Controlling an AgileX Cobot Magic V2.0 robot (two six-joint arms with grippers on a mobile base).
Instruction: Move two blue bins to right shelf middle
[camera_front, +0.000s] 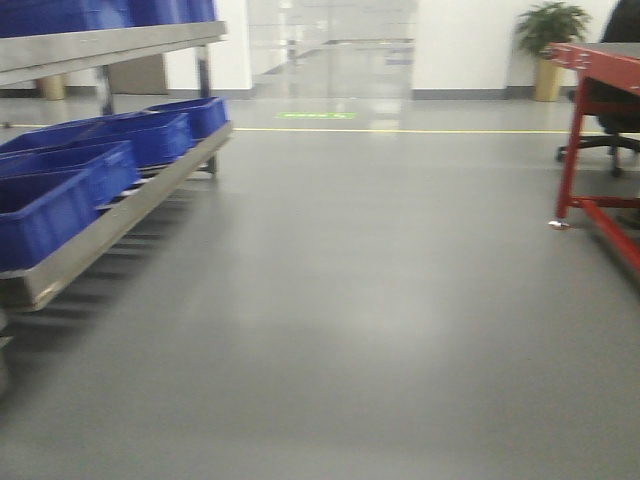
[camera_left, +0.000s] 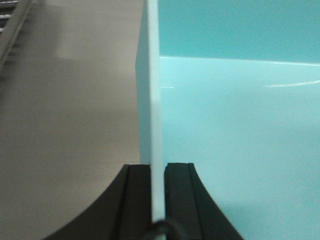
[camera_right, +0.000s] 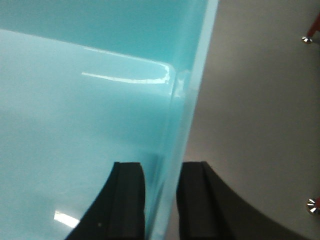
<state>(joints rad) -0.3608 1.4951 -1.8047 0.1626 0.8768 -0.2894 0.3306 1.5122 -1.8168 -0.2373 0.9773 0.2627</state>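
Above the grey floor (camera_front: 350, 300) we see a large pale cyan-blue bin (camera_left: 240, 150), and only the wrist views catch it. It is smooth, plain, glossy plastic with soft glare streaks and a rounded inner corner, and its thin walls turn paler along the edge. It hangs clear of the floor, gripped at its left and right walls. It sits so close to the lenses that its outline is cut off, and we cannot tell whether this is one tub or two nested. At the left of the blurred front view stands a steel shelf rack (camera_front: 120, 215), its bottom tier lined with dark blue bins (camera_front: 60, 170) and its upper tier cropped. At right a red-framed table (camera_front: 580, 130) is cut by the edge, with a black office chair (camera_front: 612, 115) behind it and a potted plant (camera_front: 548, 40) by the far wall. The black left fingers (camera_left: 135, 200) are closed on one bin wall, one inside and one outside. The right fingers (camera_right: 127, 200) pinch the other wall likewise.
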